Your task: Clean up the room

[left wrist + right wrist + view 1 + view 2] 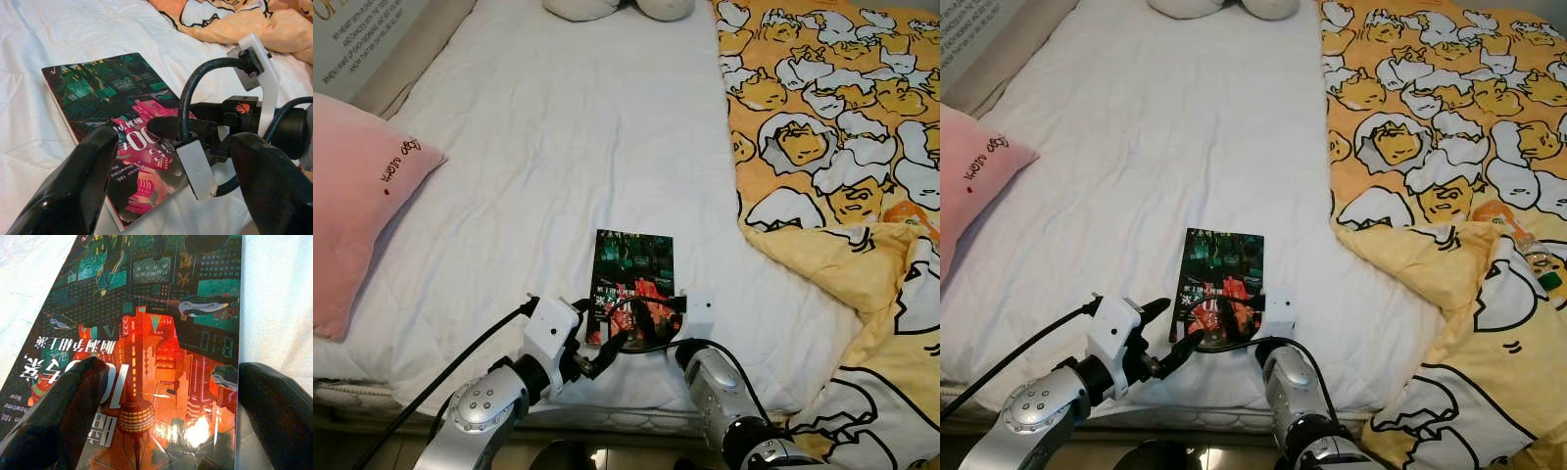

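Note:
A paperback book (631,262) with a dark green and red city cover lies flat on the white sheet (558,127), close to the bed's front edge. My left gripper (600,335) is open at the book's near left corner; in its wrist view one finger (85,181) rests by the book (105,90) and the other finger (274,186) sits in front of my right wrist. My right gripper (646,321) is open over the book's near end. In its wrist view one finger (68,406) lies over the cover (156,308) and the other (281,404) over the sheet just past the book's edge.
A pink pillow (352,196) lies at the left side of the bed. A yellow cartoon-print duvet (842,117) covers the right side and spills over the front edge. White pillows (617,8) sit at the far end. A bottle (1520,240) lies in the duvet folds.

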### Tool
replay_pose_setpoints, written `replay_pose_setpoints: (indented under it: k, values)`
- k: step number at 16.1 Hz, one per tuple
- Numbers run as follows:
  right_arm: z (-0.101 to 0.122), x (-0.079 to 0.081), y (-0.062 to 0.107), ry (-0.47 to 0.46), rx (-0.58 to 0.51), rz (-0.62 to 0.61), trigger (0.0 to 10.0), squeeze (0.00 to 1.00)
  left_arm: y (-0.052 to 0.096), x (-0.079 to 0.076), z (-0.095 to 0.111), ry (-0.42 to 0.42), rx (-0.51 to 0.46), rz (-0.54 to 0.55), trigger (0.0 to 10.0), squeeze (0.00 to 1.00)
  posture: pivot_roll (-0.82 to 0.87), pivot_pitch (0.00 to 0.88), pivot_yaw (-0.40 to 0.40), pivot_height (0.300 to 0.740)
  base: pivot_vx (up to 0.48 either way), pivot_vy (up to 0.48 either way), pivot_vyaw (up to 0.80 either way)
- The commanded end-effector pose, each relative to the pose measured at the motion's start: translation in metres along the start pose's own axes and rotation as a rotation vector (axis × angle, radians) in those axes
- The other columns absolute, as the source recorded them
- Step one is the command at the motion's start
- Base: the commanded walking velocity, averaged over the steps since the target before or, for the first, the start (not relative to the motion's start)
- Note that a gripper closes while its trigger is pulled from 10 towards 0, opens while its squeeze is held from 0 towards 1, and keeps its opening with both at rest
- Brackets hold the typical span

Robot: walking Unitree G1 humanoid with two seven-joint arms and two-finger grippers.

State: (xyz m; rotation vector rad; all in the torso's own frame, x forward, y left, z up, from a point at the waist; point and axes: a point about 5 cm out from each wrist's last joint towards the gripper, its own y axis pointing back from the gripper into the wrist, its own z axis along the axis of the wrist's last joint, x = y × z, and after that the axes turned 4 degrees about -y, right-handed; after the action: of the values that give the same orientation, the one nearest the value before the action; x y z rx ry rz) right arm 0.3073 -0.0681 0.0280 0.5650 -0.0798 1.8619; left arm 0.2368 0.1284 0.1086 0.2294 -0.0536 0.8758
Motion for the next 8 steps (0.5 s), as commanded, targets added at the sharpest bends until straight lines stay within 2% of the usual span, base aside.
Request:
replay_pose_setpoints:
  k: [1,3,5,8]
  values:
    - [-0.017,0.012,0.001,-0.065,0.072,0.017,10.0,0.00,0.002,-0.001,0.000,-0.009,0.002,-0.001,10.0,0.00,0.28,0.272,-0.018,0.740,0.000,0.000,0.00]
    - [-0.018,0.012,0.001,-0.110,0.082,0.020,10.0,0.00,0.001,-0.001,-0.001,-0.010,0.002,-0.001,10.0,0.00,0.28,0.270,-0.019,0.740,0.000,0.000,0.00]
    - [-0.028,0.017,0.001,-0.297,0.173,0.048,10.0,0.00,0.000,-0.001,-0.001,-0.011,0.002,-0.001,10.0,0.00,0.28,0.273,-0.018,0.740,0.000,0.000,0.00]
    - [-0.026,0.017,-0.001,-0.251,0.193,0.046,10.0,0.00,-0.003,0.000,0.001,-0.015,-0.005,0.002,10.0,0.00,0.28,0.266,-0.020,0.740,0.000,0.000,0.00]
